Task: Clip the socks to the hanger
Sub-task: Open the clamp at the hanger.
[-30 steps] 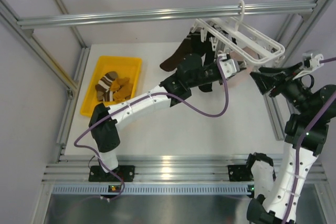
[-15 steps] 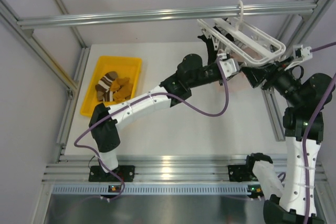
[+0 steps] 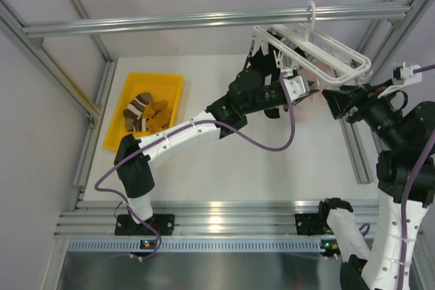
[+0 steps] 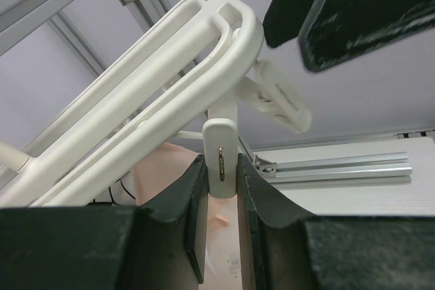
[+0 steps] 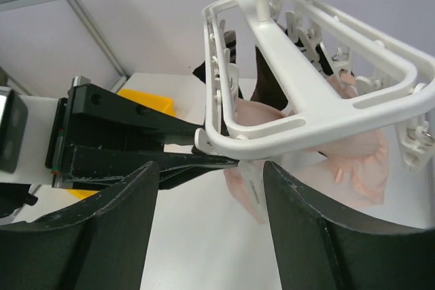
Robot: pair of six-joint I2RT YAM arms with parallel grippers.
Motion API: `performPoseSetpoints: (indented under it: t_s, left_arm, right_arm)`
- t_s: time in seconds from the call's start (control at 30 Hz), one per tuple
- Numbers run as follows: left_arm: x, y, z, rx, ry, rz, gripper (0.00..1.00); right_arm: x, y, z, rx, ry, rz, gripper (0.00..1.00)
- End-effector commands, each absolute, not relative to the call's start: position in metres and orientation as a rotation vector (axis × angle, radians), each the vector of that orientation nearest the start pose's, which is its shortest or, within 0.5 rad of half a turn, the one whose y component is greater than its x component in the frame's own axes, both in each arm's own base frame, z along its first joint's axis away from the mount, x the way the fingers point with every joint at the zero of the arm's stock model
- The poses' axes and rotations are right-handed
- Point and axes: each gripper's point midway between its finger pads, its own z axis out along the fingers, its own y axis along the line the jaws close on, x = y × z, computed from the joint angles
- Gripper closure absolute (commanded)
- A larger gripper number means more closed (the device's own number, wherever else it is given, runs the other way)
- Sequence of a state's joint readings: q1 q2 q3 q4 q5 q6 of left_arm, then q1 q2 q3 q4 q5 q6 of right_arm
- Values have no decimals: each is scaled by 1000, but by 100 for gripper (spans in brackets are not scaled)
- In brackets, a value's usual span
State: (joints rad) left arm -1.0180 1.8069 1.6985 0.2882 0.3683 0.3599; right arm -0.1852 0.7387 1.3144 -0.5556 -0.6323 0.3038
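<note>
The white hanger (image 3: pixel 319 51) hangs by its hook from the aluminium bar. My left gripper (image 3: pixel 312 88) is shut on one of its dangling clips (image 4: pixel 221 157), pads pressed on both sides. A pale pink sock (image 5: pixel 363 147) hangs under the frame, right behind that clip. Dark socks (image 5: pixel 228 52) hang at the hanger's far side. My right gripper (image 5: pixel 211 202) stands open just right of the hanger, its fingers (image 5: pixel 306 229) either side of the clip (image 5: pixel 250 180) without touching it. A brown striped sock (image 3: pixel 138 108) and a mustard sock (image 3: pixel 160 115) lie in the yellow tray.
The yellow tray (image 3: pixel 170 83) sits at the table's back left. The long aluminium bar (image 3: pixel 204 20) crosses overhead. Frame posts (image 3: pixel 353 147) run along the right edge, close to the right arm.
My right gripper has opened wider and is still just to the right of the hanger. The hanger has swung a little. The left gripper keeps its hold on the clip.
</note>
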Motion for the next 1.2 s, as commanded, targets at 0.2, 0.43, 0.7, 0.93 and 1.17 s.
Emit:
performPoseSetpoints:
  t_s: [0.2,0.43,0.7,0.93,1.17]
  left_arm:
    - [180,-527,400,1327,813,-1030,100]
    - [173,-524,403,1334,806,-1062,100]
    - [168,-523,402,1347,815,-1094,100]
    - [159,-523,397,1384,810,-1147,100]
    - [160,-528,398,1395,839,-1159,100]
  right_arm:
    - [188,107,456,-259,1593,768,41]
    - [205,108,437,-212,1620,839,39]
    - [226,95,434,-116,1607,757,33]
    - [232,85,446,-65,1472,712,30]
    - [246,84,455,-33,1391,745,32]
